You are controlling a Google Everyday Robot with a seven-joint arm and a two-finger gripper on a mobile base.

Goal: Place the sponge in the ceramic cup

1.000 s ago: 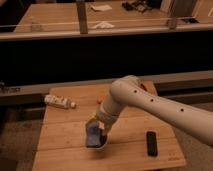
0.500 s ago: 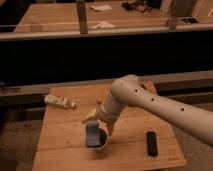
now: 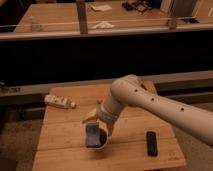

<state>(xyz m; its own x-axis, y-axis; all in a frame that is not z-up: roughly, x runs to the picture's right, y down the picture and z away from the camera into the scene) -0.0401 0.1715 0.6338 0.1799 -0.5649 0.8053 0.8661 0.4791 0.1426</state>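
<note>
A blue-grey sponge (image 3: 92,135) stands upright with its lower end inside a white ceramic cup (image 3: 99,144), which sits on the wooden table (image 3: 65,140) near the front middle. My gripper (image 3: 98,124) hangs directly over the cup and sponge at the end of the white arm (image 3: 150,102), which comes in from the right. The gripper is close against the sponge's top. Part of the cup's rim is hidden behind the sponge and gripper.
A white bottle (image 3: 60,102) lies on its side at the table's back left. A small black object (image 3: 151,143) lies at the front right. Something small and orange (image 3: 100,100) sits behind the arm. A dark counter with a rail runs behind the table.
The gripper has opened a little over the sponge. The bottle and black object have not moved.
</note>
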